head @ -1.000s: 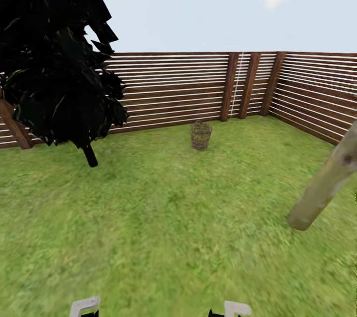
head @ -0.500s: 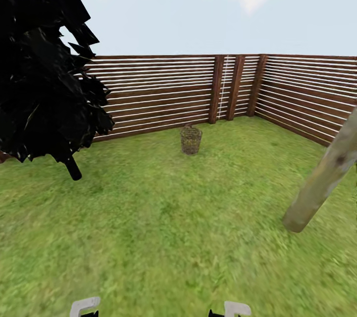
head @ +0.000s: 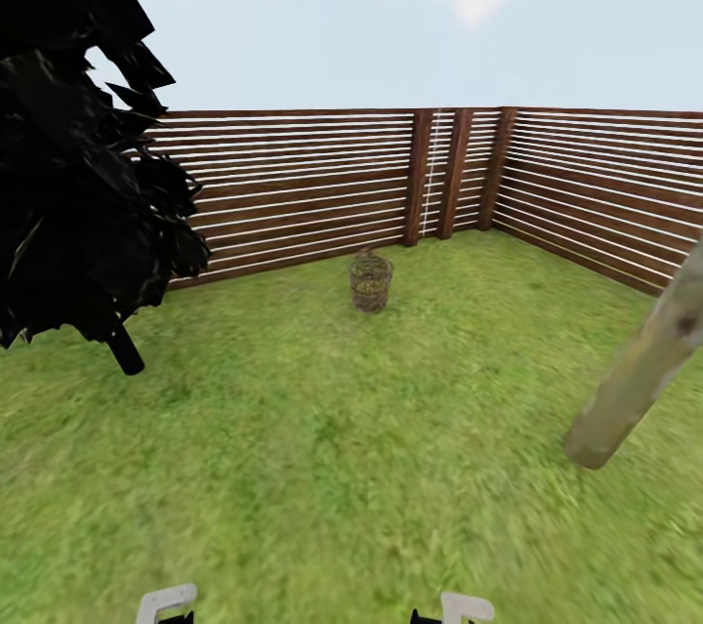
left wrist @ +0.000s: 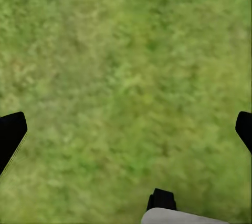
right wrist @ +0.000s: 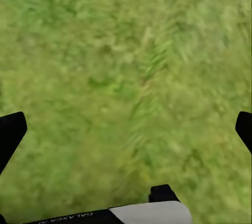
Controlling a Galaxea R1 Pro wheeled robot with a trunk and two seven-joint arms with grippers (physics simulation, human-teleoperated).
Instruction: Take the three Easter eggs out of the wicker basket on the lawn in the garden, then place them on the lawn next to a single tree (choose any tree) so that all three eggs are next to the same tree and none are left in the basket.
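Two grippers were in sight, one per arm. The left gripper point(left wrist: 126, 129) had its two dark fingertips point(left wrist: 10, 132) spread to opposite edges of the left wrist view with nothing but grass between them, so it stood wide apart and empty. The right gripper point(right wrist: 126, 129) was the same: two black fingertips point(right wrist: 10, 132) far apart, bare turf between, holding nothing. In the head view only two pale bits of the arms showed at the bottom edge, the left one point(head: 166, 603) and the right one point(head: 466, 607), both well short of anything on the grass.

One lawn point(head: 332, 448), bright mottled green, ran from the robot out to the boundary. One wicker basket point(head: 371, 283) stood upright on it, far ahead and near the middle of the head view, just short of the fence corner. It looked small, round and brown, with an open weave and a thicker rim; at that range its contents could not be made out, so no eggs could be counted.

One pale grey-beige tree trunk point(head: 640, 378) rose from the grass at the right, leaning across the frame edge, slightly mottled, bare along all that showed. It was well apart from the basket. One near-black cypress point(head: 78, 145) filled the left side, its thin dark stem point(head: 125, 352) meeting the lawn.

One dark brown slatted fence point(head: 312, 185) closed the garden behind the basket, bending at a corner with three upright posts point(head: 418, 177) and running on along the right.
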